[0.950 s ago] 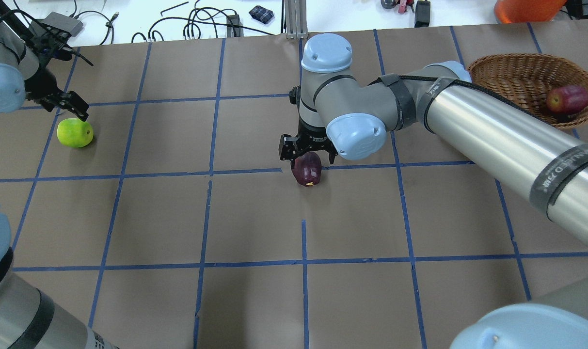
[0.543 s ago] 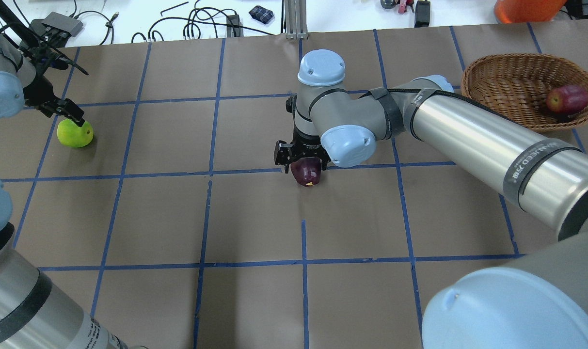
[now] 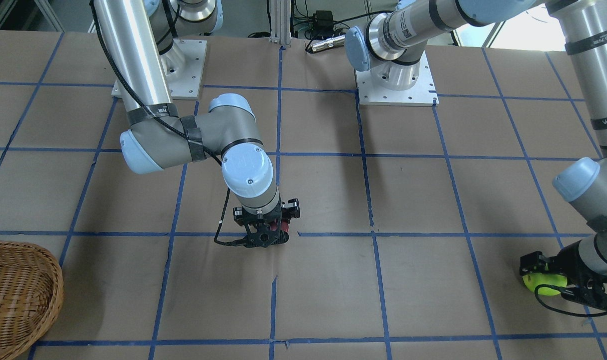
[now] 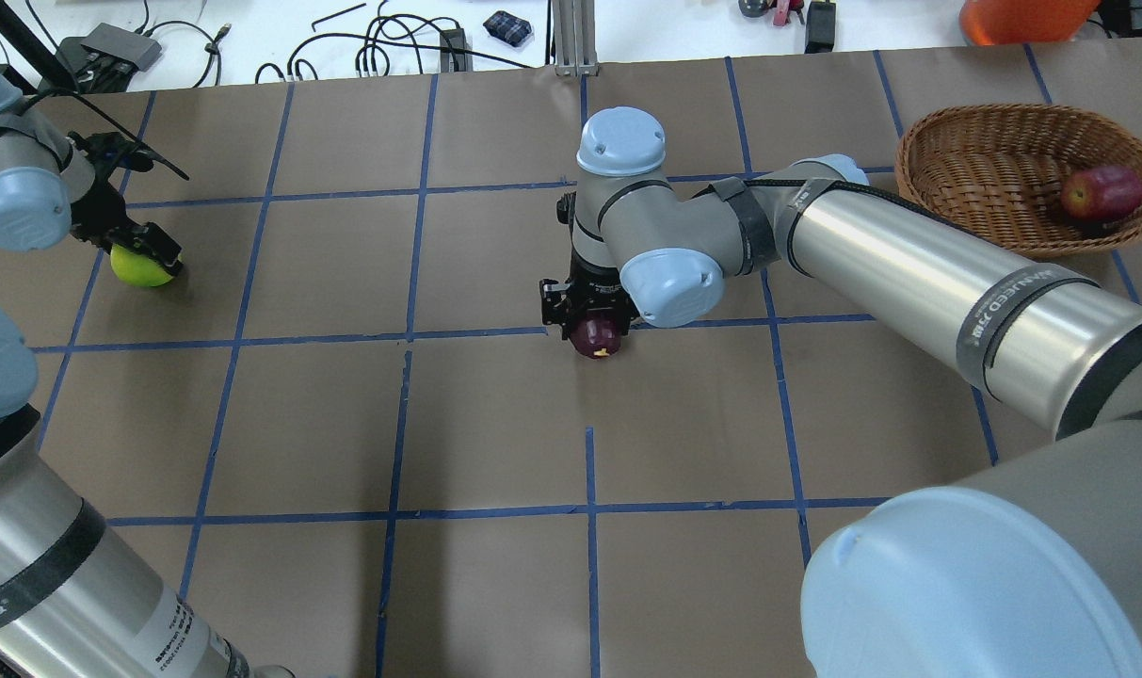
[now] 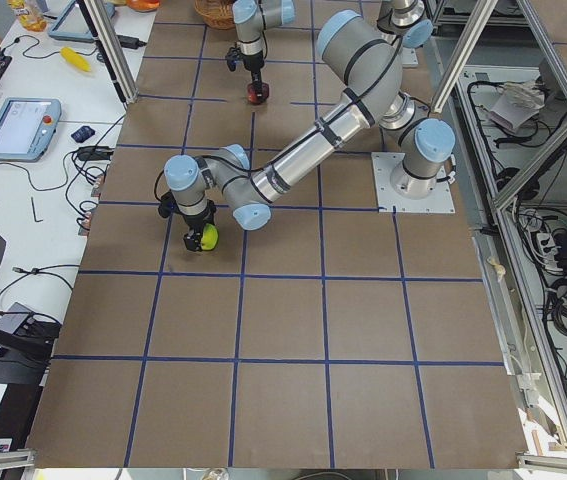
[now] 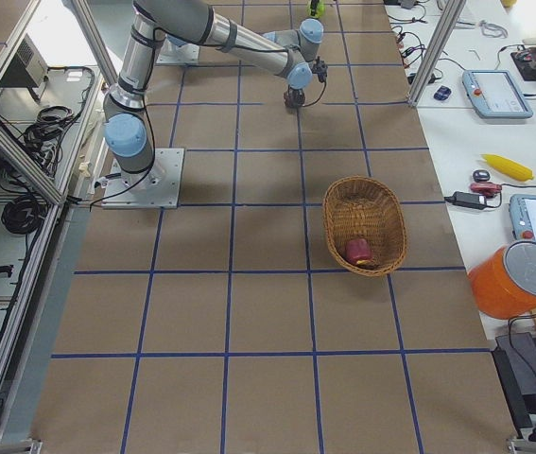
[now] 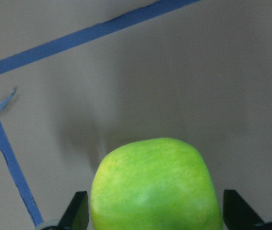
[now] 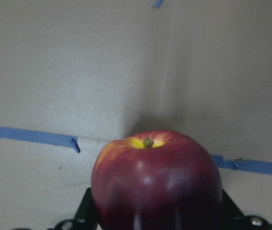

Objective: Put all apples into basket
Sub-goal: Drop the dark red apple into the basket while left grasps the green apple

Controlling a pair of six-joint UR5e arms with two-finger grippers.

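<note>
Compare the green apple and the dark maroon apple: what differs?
Colour: the green apple is lime; the maroon apple is dark with a yellow patch. Place: the green apple sits far left, under the left gripper; the maroon apple mid-table, under the right gripper. Both rest outside the basket.

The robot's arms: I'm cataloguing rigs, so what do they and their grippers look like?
The left arm and right arm are brushed-silver tubes with grey joints, pale blue round caps and black tape bands; printed lettering marks the forearms. A black cable runs along the right arm. The left gripper and right gripper are black, two-fingered.
</note>
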